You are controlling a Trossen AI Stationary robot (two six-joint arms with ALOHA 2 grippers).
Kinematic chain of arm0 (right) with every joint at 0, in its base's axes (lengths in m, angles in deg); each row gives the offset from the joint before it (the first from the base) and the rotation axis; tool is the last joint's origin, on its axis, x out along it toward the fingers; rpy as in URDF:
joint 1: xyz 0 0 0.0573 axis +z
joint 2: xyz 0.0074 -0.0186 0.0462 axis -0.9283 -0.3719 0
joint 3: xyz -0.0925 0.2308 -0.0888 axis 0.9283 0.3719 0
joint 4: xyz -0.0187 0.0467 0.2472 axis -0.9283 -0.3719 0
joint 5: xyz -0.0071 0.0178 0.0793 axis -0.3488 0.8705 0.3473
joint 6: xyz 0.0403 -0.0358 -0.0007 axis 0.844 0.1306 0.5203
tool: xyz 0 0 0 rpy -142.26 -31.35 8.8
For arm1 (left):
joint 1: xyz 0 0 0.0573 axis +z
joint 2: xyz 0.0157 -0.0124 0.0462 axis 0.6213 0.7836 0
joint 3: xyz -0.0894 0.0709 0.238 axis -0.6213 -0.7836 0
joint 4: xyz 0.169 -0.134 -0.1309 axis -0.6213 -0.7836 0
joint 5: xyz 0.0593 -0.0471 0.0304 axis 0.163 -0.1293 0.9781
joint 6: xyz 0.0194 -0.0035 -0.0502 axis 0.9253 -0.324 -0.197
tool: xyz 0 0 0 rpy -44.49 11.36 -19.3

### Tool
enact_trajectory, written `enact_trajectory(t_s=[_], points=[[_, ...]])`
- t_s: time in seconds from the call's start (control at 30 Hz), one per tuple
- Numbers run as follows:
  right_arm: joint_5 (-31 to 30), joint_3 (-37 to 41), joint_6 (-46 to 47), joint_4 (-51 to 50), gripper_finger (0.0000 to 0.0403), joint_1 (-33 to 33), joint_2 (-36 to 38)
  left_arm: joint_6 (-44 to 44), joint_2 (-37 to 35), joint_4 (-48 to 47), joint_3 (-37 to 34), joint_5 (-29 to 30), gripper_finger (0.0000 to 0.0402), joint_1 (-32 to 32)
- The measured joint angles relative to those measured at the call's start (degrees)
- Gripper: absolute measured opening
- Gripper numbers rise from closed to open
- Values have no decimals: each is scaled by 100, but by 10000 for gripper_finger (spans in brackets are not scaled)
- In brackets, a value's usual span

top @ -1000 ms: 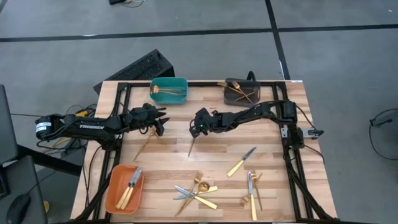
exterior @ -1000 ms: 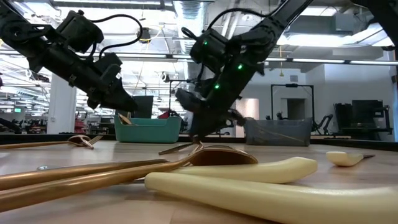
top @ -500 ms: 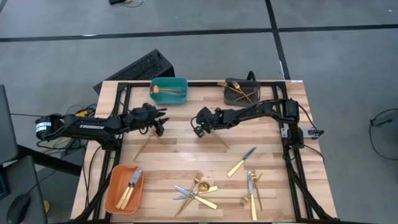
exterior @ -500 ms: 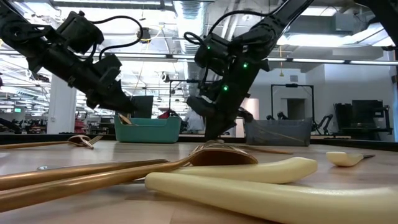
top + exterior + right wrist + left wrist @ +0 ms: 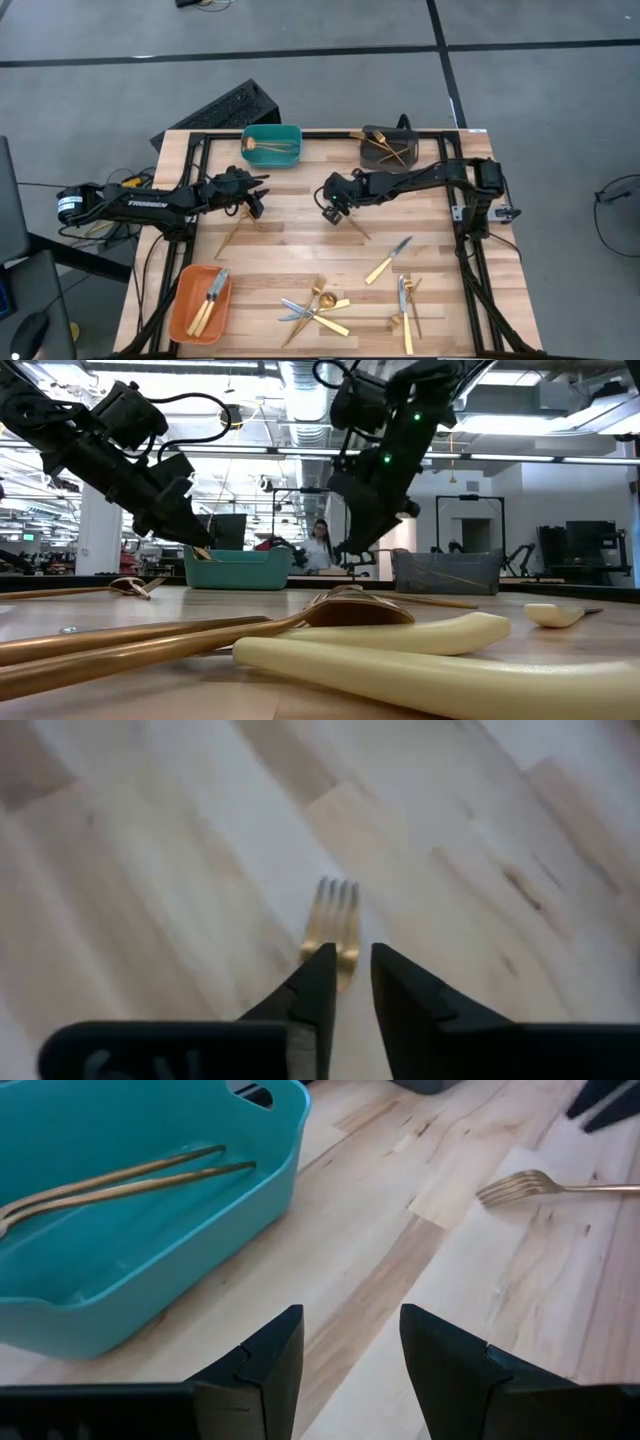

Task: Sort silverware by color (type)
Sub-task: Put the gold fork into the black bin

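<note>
A gold fork (image 5: 356, 228) lies flat on the table's middle, tines toward the far left, handle toward the near right. It also shows in the left wrist view (image 5: 520, 1185) and the low view (image 5: 430, 600). My right gripper (image 5: 333, 210) hovers just above its tine end, fingers a narrow gap apart, with the fork (image 5: 337, 910) showing between them. My left gripper (image 5: 257, 203) hangs open left of centre, above the wood, near the teal bin (image 5: 150, 1200). A thin gold piece (image 5: 238, 231) lies just near of it.
The teal bin (image 5: 271, 146) holds gold spoons, the dark grey bin (image 5: 388, 148) forks and the orange bin (image 5: 203, 303) knives. Loose pieces lie near the front edge: a knife (image 5: 388, 260) and two heaps (image 5: 315, 308) (image 5: 405, 305). A person (image 5: 320, 545) shows beyond the table.
The fork has swung about on the table: its handle pointed toward the near left, and now it points toward the near right, where it has stayed for the last half second. My right gripper has risen from the tabletop and shifted slightly toward the right.
</note>
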Motion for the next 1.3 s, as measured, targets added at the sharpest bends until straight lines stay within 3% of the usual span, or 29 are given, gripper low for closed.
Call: enact_trajectory(t_s=[0.43, 0.57, 0.9, 1.13, 1.3], points=[[567, 47, -141, 71, 154, 83, -720, 0, 2, -131, 2, 44, 153, -2], [610, 14, -136, -71, 146, -20, -834, 0, 2, -158, 2, 51, 153, -2], [713, 53, -147, -116, 70, -78, -708, -5, 2, -214, 2, 147, 153, -31], [676, 55, -126, -458, 73, -167, -166, -7, 2, -216, 2, 147, 153, -28], [689, 55, -145, -511, 107, -316, -78, -7, 2, -227, 2, 147, 153, -28]])
